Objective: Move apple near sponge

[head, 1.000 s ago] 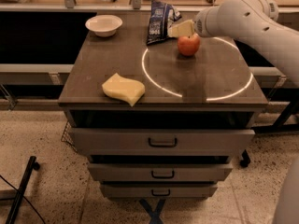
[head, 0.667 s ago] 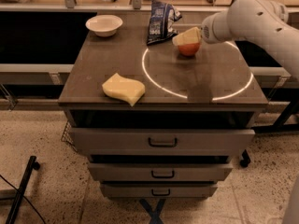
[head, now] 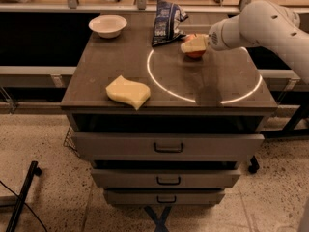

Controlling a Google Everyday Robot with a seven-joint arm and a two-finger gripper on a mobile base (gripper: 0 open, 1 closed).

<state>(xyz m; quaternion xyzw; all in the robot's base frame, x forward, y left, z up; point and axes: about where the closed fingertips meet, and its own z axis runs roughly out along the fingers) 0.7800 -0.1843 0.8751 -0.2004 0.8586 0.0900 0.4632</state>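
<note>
The apple (head: 196, 54) sits at the back of the table top (head: 116, 62), just right of a blue bag. Only its top and its lower red edge show, since my gripper (head: 194, 44) is down over it from the right and covers most of it. The white arm reaches in from the right edge of the view. The pale yellow sponge (head: 128, 92), with wavy edges, lies flat near the table's front left edge, well apart from the apple.
A white bowl (head: 108, 25) stands at the back left corner. A blue snack bag (head: 166, 21) stands upright just left of the apple. A white circle (head: 159, 83) is marked on the top. Drawers (head: 168, 147) are below the front edge.
My gripper has come down from beside and above the apple onto it, so it now hides most of the apple. The sponge, bowl and bag have not moved.
</note>
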